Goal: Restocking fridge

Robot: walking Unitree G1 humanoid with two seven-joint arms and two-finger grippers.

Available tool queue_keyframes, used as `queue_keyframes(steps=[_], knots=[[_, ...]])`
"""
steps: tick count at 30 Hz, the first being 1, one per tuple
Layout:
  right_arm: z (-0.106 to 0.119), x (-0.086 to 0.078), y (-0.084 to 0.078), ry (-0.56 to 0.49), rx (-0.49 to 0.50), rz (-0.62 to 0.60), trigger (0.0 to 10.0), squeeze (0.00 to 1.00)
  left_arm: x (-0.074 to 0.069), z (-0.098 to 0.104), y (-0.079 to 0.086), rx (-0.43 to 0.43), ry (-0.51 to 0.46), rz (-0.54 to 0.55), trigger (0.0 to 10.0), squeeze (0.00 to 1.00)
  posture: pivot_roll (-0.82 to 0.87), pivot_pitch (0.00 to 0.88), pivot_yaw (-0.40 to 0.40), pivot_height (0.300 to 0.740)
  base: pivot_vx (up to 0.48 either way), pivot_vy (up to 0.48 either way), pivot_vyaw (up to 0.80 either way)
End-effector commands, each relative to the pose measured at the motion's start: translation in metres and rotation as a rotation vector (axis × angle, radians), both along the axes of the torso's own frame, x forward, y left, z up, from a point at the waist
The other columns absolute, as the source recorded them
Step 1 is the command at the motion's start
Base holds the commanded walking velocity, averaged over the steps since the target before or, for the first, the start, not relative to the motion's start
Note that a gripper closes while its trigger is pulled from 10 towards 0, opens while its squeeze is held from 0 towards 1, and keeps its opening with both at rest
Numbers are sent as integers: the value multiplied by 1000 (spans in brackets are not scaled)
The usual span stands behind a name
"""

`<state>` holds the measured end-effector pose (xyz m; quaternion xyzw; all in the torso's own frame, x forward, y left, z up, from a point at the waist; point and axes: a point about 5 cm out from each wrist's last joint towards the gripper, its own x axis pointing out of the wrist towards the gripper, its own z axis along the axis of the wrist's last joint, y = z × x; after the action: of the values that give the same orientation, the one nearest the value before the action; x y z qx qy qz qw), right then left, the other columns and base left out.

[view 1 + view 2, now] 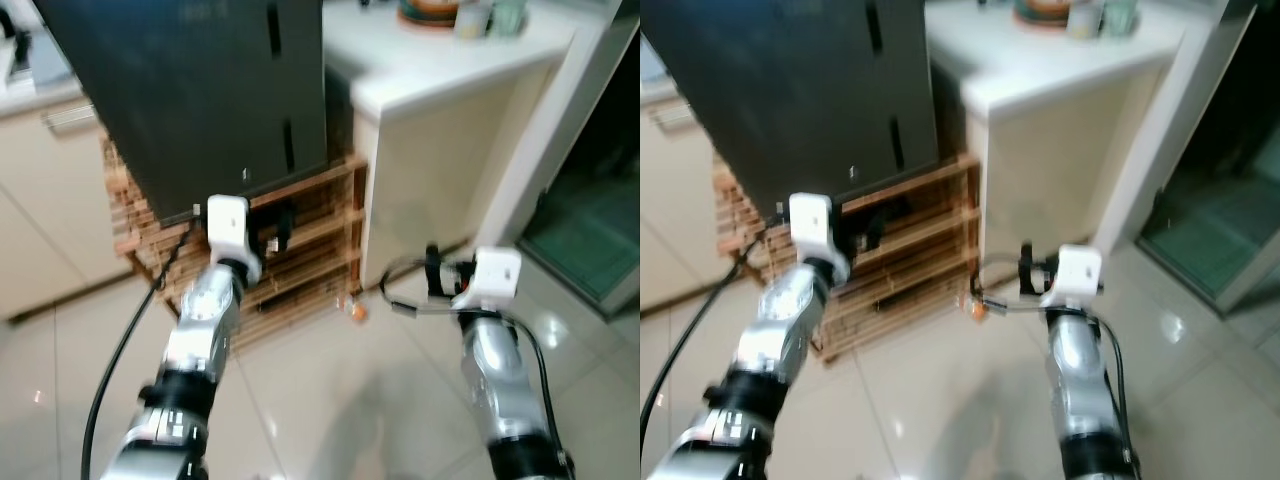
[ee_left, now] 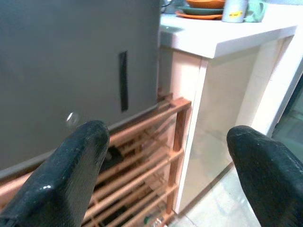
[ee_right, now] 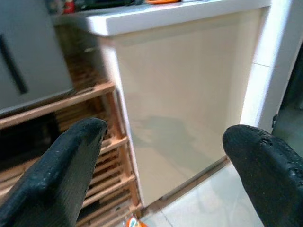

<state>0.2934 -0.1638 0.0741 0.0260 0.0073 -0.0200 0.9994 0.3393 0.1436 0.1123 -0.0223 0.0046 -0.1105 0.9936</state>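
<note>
Just ahead of the spread left claw, dark fridge (image 1: 190, 90).

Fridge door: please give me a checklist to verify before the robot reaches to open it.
1. Fridge in front of robot, door shut: ok.
2. Door handle slot visible for grasping: ok.
3. Left end effector open and empty: ok.
4. Right end effector open and empty: ok.
5. Item to restock in hand or in view: not ok; neither end effector carries one.
6. Small orange object on the floor beside the wooden rack, possibly in the stepping path: cannot tell.
</note>
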Motion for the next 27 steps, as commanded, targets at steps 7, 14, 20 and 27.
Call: queue_keyframes(steps=[7, 14, 20, 27], knots=[[-3, 5, -23, 37, -40, -48, 10000, 0, 3, 4, -13, 11, -19, -50, 10000, 0, -107, 0, 13, 740, 480, 0, -114], [2, 12, -23, 34, -80, -13, 10000, 0, -3, -3, -28, -29, 3, -130, 10000, 0, -100, 0, -25, 740, 480, 0, -800], [1, 9, -32, 53, -109, 0, 10000, 0, -19, -14, -54, -66, 42, -283, 10000, 0, -105, 0, -79, 740, 477, 0, -800], [-2, 8, -35, 78, -120, 13, 10000, 0, -26, -19, -60, -90, 48, -306, 10000, 0, -98, 0, -94, 740, 469, 0, -800]])
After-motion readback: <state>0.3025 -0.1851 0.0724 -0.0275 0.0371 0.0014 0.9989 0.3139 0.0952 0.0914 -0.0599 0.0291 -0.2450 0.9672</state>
